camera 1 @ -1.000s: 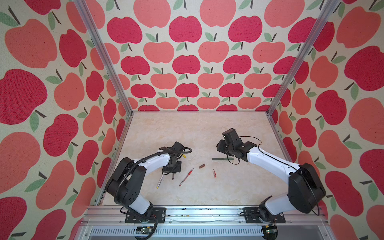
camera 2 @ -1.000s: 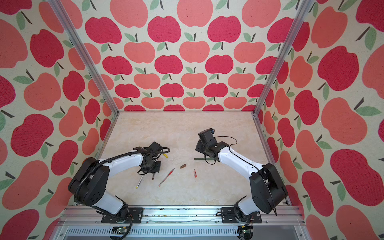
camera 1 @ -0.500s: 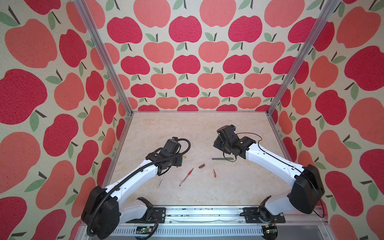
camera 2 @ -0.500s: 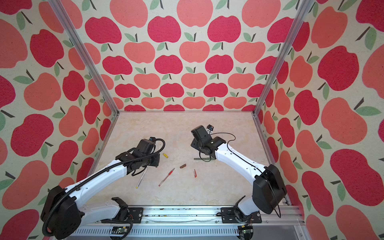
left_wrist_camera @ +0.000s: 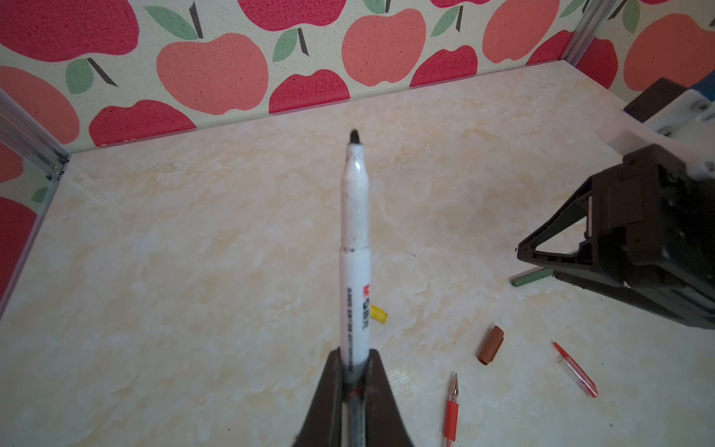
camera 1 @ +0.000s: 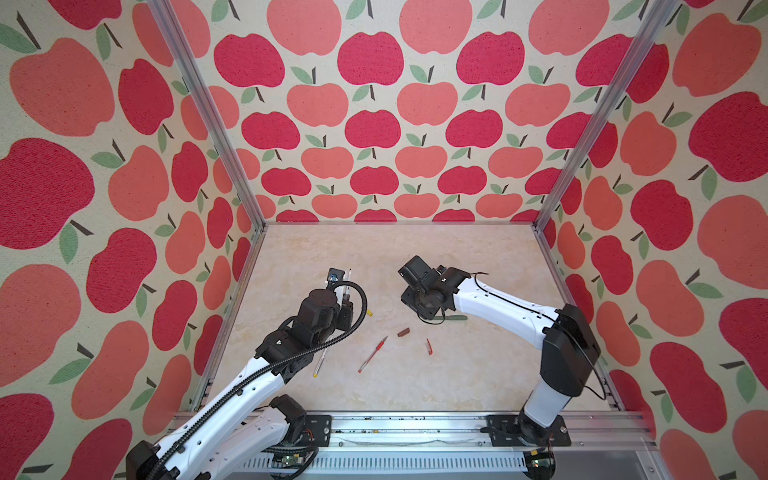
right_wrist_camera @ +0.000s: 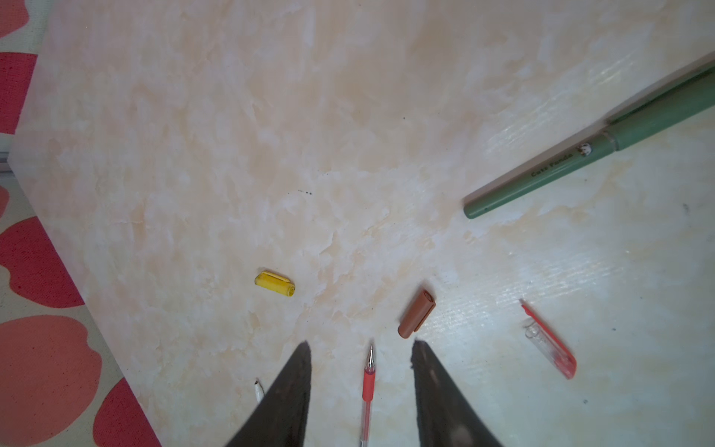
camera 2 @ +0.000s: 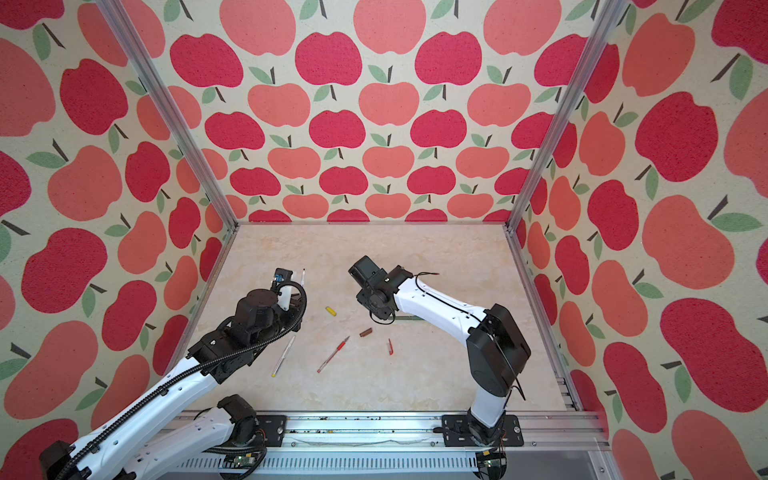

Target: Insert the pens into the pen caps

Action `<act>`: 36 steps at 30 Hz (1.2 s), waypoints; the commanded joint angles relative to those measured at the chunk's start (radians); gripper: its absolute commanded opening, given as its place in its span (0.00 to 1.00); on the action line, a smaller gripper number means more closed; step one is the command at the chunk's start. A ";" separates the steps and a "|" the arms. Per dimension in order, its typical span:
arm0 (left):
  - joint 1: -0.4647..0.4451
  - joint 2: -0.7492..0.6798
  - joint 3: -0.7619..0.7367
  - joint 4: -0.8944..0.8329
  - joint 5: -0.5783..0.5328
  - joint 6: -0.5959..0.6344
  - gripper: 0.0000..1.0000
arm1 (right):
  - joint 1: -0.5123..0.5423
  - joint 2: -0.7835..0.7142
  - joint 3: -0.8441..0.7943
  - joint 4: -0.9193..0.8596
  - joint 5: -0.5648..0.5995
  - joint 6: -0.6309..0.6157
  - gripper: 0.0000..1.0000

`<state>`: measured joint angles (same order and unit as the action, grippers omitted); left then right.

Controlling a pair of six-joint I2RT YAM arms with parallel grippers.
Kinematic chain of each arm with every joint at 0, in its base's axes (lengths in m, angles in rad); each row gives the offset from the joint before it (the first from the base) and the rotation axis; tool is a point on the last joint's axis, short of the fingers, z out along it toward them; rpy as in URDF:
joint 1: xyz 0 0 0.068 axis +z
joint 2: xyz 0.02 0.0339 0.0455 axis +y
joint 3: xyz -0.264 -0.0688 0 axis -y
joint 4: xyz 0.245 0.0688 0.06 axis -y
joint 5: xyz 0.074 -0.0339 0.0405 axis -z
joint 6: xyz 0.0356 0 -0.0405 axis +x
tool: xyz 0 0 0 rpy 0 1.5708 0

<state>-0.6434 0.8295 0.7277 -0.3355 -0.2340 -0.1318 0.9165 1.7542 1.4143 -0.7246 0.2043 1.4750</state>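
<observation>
White with a dark tip, one pen [left_wrist_camera: 354, 247] now rides off the table [left_wrist_camera: 193, 232], pinched in the newly risen left gripper [left_wrist_camera: 354, 371], so capping can start once the half-open, empty right gripper [right_wrist_camera: 360, 344] fetches the brown cap [right_wrist_camera: 417, 312] lying near it.

Tabletop [camera 1: 332, 249]: beige marble-patterned surface, lower middle of both top views.
Walls [camera 1: 370, 120]: cream fabric printed with red and coral apples and green leaves; back and both sides.
Frame posts [camera 1: 210, 120]: silver aluminium profiles slanting from the upper corners to the tabletop's rear corners.
Front rail [camera 1: 415, 432]: silver extrusion along the bottom edge, with a slotted grey strip [camera 1: 415, 463] just below it.
</observation>
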 commanded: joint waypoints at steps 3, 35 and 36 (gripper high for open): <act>-0.023 -0.032 -0.019 0.029 -0.056 0.049 0.00 | 0.010 0.089 0.072 -0.150 -0.057 0.138 0.44; -0.073 -0.012 -0.030 0.047 -0.045 0.097 0.00 | 0.065 0.291 0.092 -0.115 -0.105 0.275 0.33; -0.075 -0.009 -0.030 0.047 -0.043 0.098 0.00 | 0.063 0.294 0.096 -0.115 -0.106 0.272 0.33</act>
<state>-0.7113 0.8154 0.7044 -0.3012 -0.2802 -0.0528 0.9894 2.0300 1.4811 -0.8047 0.0731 1.7485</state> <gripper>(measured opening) 0.109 0.333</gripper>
